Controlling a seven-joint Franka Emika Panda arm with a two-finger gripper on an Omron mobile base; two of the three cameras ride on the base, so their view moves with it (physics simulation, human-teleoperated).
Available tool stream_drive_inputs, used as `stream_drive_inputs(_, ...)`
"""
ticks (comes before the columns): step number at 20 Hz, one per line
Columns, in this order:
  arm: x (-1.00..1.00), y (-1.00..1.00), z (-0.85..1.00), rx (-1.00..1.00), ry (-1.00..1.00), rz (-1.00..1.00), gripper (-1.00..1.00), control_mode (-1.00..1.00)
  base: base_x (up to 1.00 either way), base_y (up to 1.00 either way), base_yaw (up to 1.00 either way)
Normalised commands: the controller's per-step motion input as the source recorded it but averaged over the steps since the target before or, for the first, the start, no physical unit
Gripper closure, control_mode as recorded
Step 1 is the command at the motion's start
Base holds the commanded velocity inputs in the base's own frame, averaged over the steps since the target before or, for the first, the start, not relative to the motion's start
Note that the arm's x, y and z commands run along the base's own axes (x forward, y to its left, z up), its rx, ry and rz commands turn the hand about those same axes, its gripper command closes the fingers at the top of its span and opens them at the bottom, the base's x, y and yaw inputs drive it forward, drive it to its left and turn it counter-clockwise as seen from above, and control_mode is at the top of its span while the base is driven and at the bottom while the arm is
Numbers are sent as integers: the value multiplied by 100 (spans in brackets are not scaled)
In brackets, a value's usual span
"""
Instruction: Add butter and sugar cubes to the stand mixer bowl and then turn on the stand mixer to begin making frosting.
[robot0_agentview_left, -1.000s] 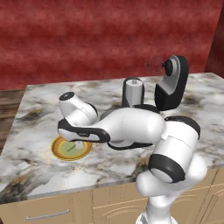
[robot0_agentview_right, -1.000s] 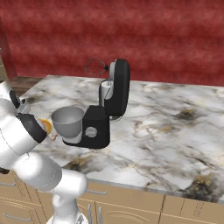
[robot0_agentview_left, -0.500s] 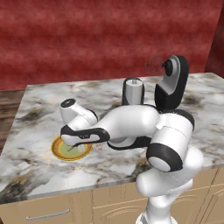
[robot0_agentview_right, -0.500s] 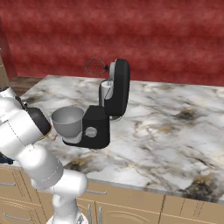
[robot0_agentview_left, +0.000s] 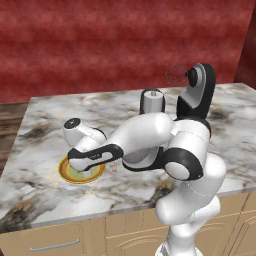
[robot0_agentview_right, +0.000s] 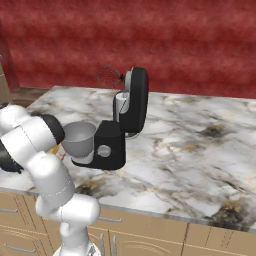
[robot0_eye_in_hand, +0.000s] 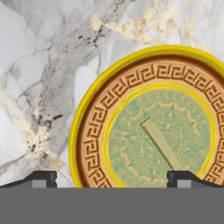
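Butter (robot0_eye_in_hand: 161, 146) lies in plate's (robot0_eye_in_hand: 87, 131) centre, long axis diagonal across hand view. Gripper (robot0_eye_in_hand: 116, 177) hovers above, jaws released wide, off-centre: one fingertip (robot0_eye_in_hand: 181, 177) over stick's near end. You likely need shift plus rotation.

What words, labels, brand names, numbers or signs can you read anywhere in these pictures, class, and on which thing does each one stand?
None: no readable text shows in any view.
The plate bears only a key-pattern band and a green motif, no letters.
The stand mixer, its knob and the bowl carry no label or brand.
The butter is unmarked.
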Motion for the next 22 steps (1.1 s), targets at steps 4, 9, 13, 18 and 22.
stream_drive_inputs(4, 28, 20, -8, -2, 0, 0, -100, -100, 0, 0, 0)
stream_drive_inputs(9, 32, 7, -13, -1, 0, 0, -100, -100, 0, 0, 0)
stream_drive_inputs(13, 9, 0, -29, -2, 0, 0, -100, -100, 0, 0, 0)
stream_drive_inputs(18, 10, 0, -29, -2, 0, 0, -100, -100, 0, 0, 0)
stream_drive_inputs(22, 26, 0, -6, 0, 0, 0, -100, -100, 0, 0, 0)
